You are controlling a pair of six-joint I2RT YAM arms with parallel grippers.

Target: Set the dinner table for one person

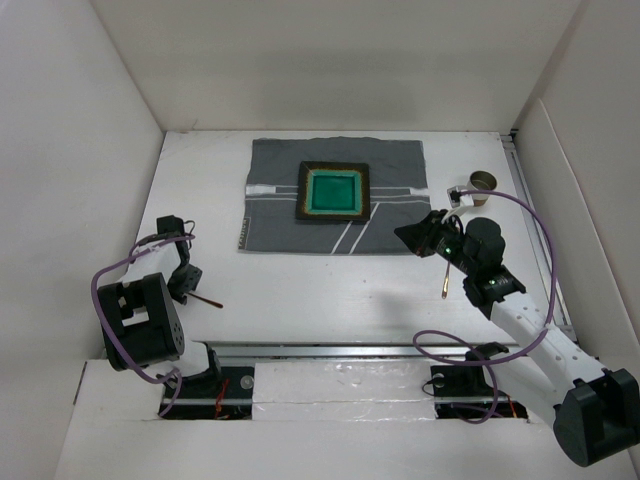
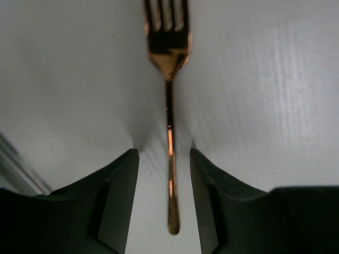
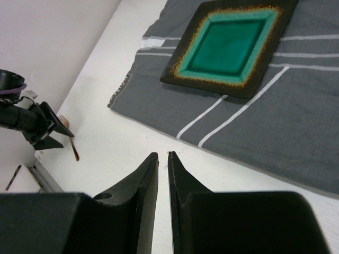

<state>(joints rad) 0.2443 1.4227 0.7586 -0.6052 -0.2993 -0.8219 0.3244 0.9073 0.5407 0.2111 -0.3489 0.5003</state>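
The white counter (image 1: 330, 290) is spread beneath both arms, a grey mat (image 1: 280, 210) with a green plate (image 1: 333, 190) resting at its far middle, while a fork (image 2: 168, 53) lying on it is straddled, untouched, by the wide left claw (image 2: 163, 153), and the right claw (image 3: 162, 156) is held narrow with nothing gripped

worktop (image 1: 330, 300): white, flat, metal rail (image 1: 350, 349) along near edge | far middle: grey striped mat (image 1: 280, 200), spread flat | far right, just off mat edge: cup (image 1: 483, 182), upright | near left: copper fork (image 2: 170, 143), lying flat | near right: thin copper utensil (image 1: 444, 280), kind unclear, well apart from fork
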